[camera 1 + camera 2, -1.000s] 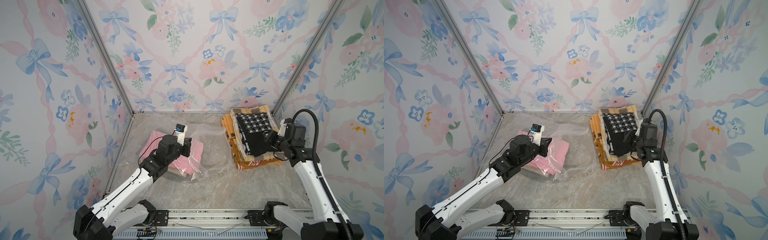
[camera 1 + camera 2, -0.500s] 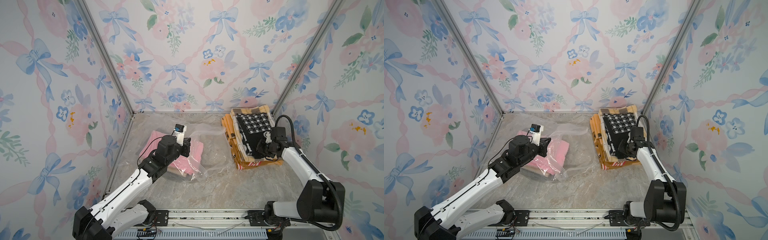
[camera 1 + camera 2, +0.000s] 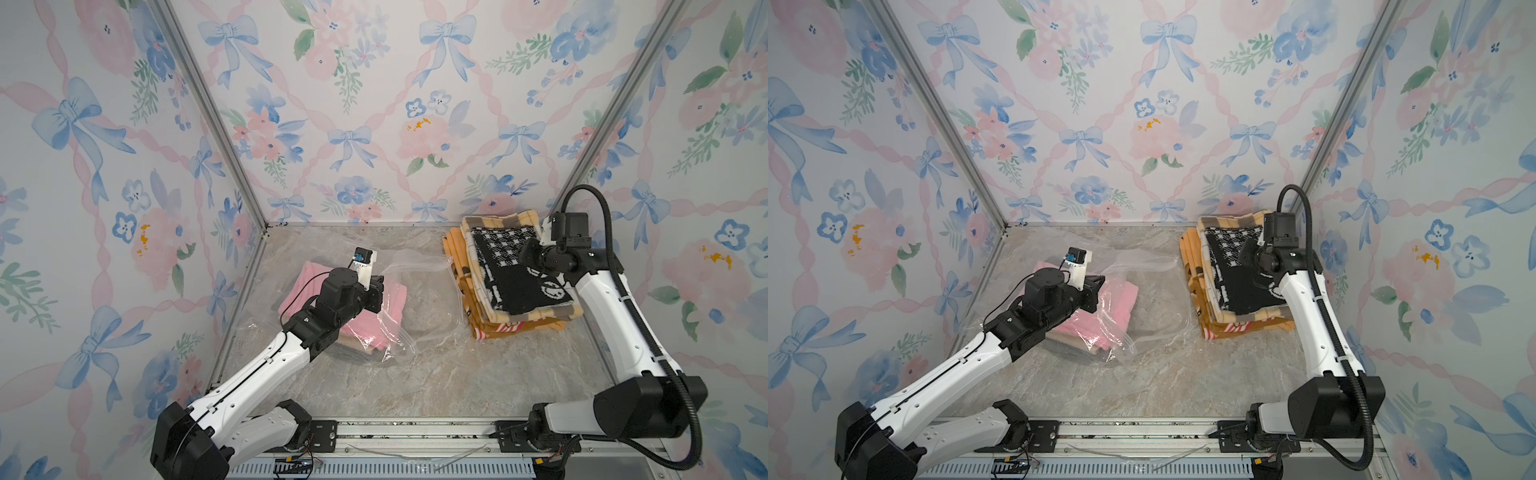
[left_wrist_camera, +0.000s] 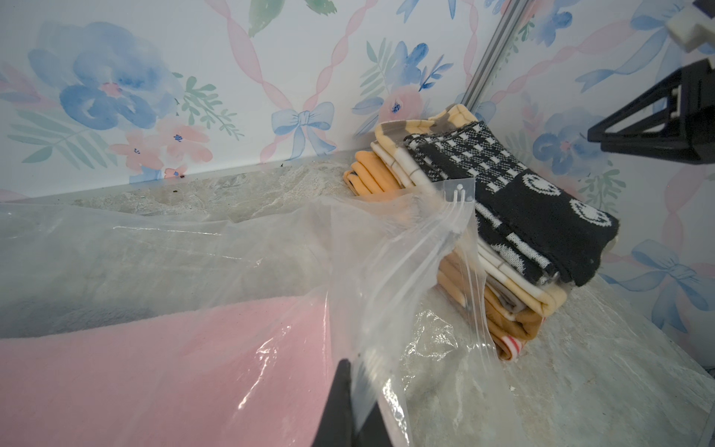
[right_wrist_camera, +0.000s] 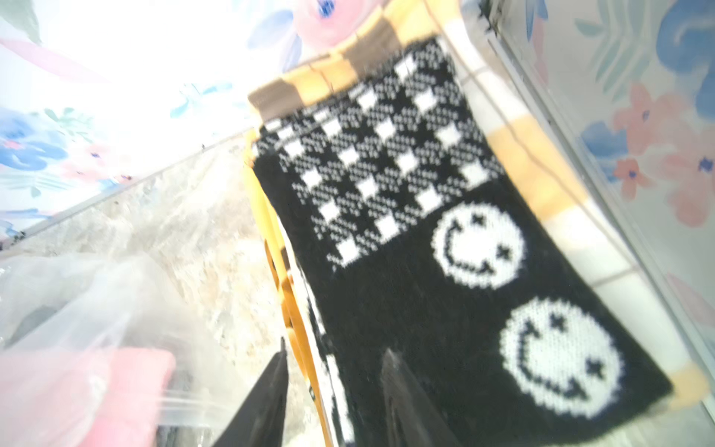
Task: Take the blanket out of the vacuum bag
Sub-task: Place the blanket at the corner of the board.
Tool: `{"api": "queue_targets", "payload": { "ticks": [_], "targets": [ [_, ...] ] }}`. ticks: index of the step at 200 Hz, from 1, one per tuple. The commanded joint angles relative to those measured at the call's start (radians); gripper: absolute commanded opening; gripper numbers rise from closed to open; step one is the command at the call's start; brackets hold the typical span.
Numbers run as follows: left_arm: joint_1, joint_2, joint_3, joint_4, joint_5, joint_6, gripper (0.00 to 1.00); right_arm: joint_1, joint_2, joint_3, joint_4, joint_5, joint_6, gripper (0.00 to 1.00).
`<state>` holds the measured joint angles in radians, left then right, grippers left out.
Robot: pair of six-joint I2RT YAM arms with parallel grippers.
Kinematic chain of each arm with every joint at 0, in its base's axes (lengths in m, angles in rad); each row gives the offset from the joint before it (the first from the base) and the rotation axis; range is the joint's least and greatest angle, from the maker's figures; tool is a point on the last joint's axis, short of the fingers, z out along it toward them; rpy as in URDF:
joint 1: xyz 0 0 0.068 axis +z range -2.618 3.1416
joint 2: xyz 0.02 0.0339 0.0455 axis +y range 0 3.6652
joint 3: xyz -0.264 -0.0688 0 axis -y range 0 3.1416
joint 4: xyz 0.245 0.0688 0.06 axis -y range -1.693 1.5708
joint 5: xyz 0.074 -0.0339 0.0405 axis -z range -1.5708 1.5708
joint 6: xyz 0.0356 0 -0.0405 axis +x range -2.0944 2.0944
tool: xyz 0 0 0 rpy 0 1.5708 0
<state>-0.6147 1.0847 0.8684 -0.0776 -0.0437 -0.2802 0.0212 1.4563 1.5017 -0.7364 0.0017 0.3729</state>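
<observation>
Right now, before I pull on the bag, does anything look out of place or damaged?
Nothing looks spilled or torn. The vacuum bag is crumpled, its open zip edge sprawled toward the blanket stack, with the pink blanket inside it. The black checkered blanket lies crooked atop that stack.

The left arm (image 3: 257, 370) and right arm (image 3: 611, 324) are white with black joints, the right bearing a ribbed black hose (image 3: 582, 187) at 4 o'clock.
</observation>
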Motion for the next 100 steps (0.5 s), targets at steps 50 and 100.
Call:
{"api": "queue_targets", "payload": {
  "ticks": [50, 100],
  "targets": [
    [0.012, 0.078, 0.062, -0.005, -0.026, 0.023, 0.00, -0.025, 0.476, 0.180, 0.560, 0.044, -0.085, 0.37],
    [0.016, 0.078, 0.044, -0.033, -0.053, 0.007, 0.00, -0.040, 0.724, 0.398, 0.575, 0.001, -0.068, 0.35]
  ]
}}
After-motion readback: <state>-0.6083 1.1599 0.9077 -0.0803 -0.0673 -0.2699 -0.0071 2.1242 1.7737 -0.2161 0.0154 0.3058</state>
